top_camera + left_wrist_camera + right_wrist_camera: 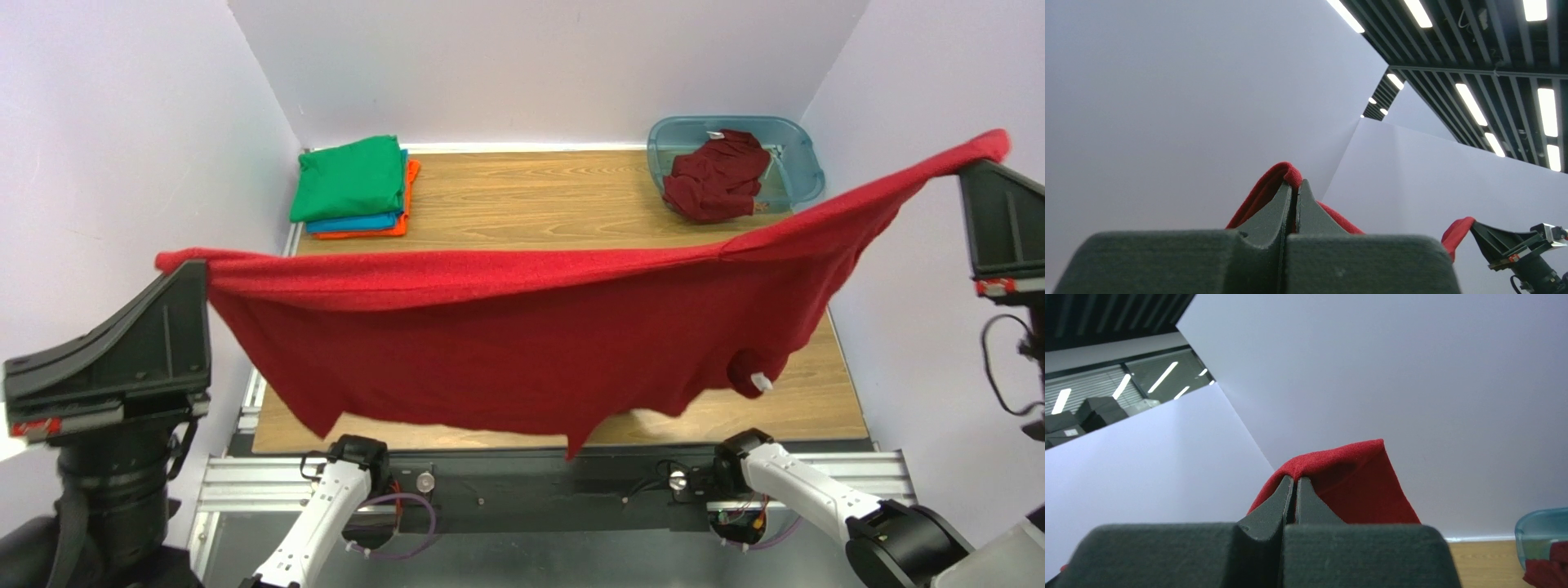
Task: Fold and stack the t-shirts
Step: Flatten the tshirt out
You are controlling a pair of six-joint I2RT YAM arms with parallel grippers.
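Note:
A red t-shirt point(528, 343) hangs stretched in the air across the table, held by both grippers. My left gripper point(184, 263) is shut on its left corner, seen as red cloth point(1281, 177) over the fingertips in the left wrist view. My right gripper point(981, 157) is shut on its right corner point(1352, 471), raised higher. A folded stack sits at the far left of the table: green t-shirt point(350, 178) on top, blue point(368, 226) under it, orange point(412, 178) at the bottom. A dark red t-shirt point(718, 174) lies crumpled in the tub.
The translucent teal plastic tub point(797, 153) stands at the far right of the wooden table point(540, 196); its corner also shows in the right wrist view point(1545, 530). White walls enclose the table on the left, back and right.

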